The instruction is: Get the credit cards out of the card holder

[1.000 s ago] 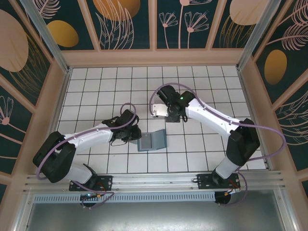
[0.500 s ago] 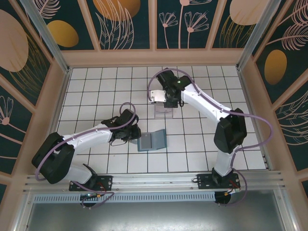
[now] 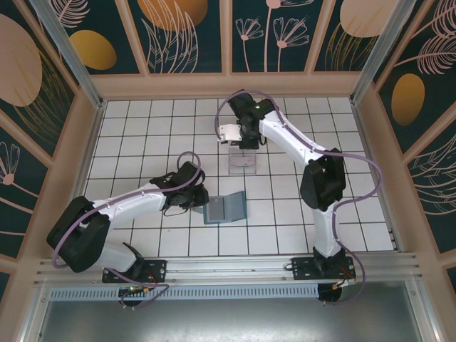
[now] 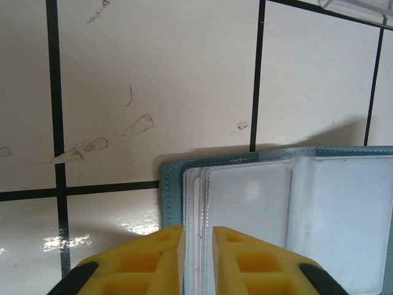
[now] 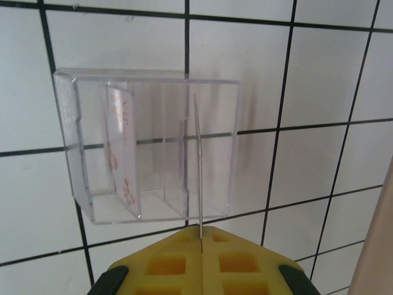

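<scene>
In the overhead view, the teal card holder point(image 3: 225, 208) lies open on the white tiled bench point(image 3: 142, 135), near the front and roughly midway between the two arms. The left fingers point(image 4: 147, 258) reach it from its left side. Up close, they stand narrow and pinch the near edge of the holder's clear sleeve pages, which are fanned slightly apart above the teal cover point(image 4: 166, 184).

Farther back, a clear plastic tray point(image 5: 153, 75) with dividers sits on the bench, well apart from the holder. A pale credit card point(image 5: 121, 147) with orange-red markings leans in its left compartment. The right fingers point(image 5: 166, 264) are pressed together on a second credit card point(image 5: 198, 166), held on edge over the tray near its middle divider. We see it only as a thin line, so we cannot tell its colour.
</scene>
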`<state>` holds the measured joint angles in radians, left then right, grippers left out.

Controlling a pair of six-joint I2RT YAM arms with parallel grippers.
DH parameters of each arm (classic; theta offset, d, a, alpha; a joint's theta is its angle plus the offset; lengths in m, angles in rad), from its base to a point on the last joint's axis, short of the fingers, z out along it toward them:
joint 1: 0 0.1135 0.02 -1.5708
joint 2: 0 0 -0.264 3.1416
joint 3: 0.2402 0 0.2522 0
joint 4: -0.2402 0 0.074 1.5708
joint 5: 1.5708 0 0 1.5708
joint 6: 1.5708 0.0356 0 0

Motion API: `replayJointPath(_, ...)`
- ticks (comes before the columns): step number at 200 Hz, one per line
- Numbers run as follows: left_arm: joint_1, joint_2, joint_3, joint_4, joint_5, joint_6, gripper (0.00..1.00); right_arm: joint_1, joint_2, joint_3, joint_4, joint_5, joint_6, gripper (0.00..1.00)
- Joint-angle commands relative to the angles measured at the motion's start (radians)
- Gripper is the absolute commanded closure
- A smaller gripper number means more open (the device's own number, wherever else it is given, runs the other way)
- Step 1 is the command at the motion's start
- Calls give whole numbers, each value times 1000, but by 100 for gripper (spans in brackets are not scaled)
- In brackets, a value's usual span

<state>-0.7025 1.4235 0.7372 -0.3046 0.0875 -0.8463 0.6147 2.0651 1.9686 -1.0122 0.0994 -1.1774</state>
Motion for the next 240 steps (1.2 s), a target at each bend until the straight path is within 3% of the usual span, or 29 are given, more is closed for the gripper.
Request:
replayJointPath(1, 1, -22, 16, -27, -21, -12, 79, -12, 45, 62, -76, -30, -22, 100)
replayJointPath(240, 2, -59, -19, -27, -38, -35, 79, -33, 150, 139, -88, -38, -5, 100)
